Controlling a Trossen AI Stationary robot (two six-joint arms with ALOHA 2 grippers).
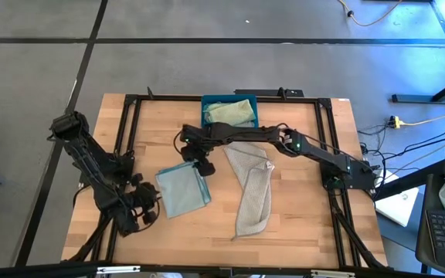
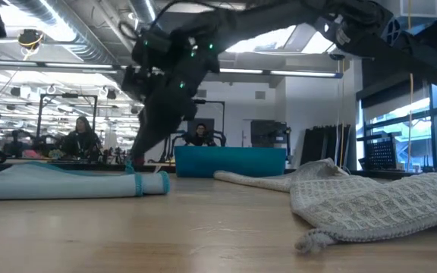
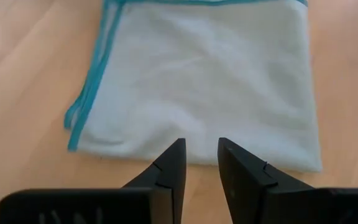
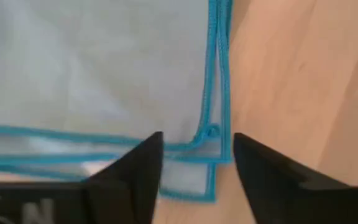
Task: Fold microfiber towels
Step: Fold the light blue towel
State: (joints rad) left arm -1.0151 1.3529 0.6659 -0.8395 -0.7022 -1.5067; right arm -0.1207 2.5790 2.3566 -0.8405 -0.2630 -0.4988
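Note:
A pale blue towel [image 1: 182, 191] with a teal hem lies folded in several layers at the table's middle left. My right gripper [image 4: 197, 140] is open over the towel's far right corner [image 4: 209, 134], its two fingers standing to either side of the stacked hems. Whether they touch the cloth I cannot tell. My left gripper [image 3: 202, 144] stays just off the towel's [image 3: 197, 74] near left edge. Its fingers are a little apart and hold nothing. A grey-beige towel [image 1: 252, 189] lies loosely folded lengthwise to the right.
A teal bin [image 1: 229, 110] at the table's far edge holds a pale green towel [image 1: 232, 113]. The grey-beige towel [image 2: 370, 201] stretches from the table's middle toward its near edge. Bare wood shows at the near left and far right corners. People sit in the room beyond.

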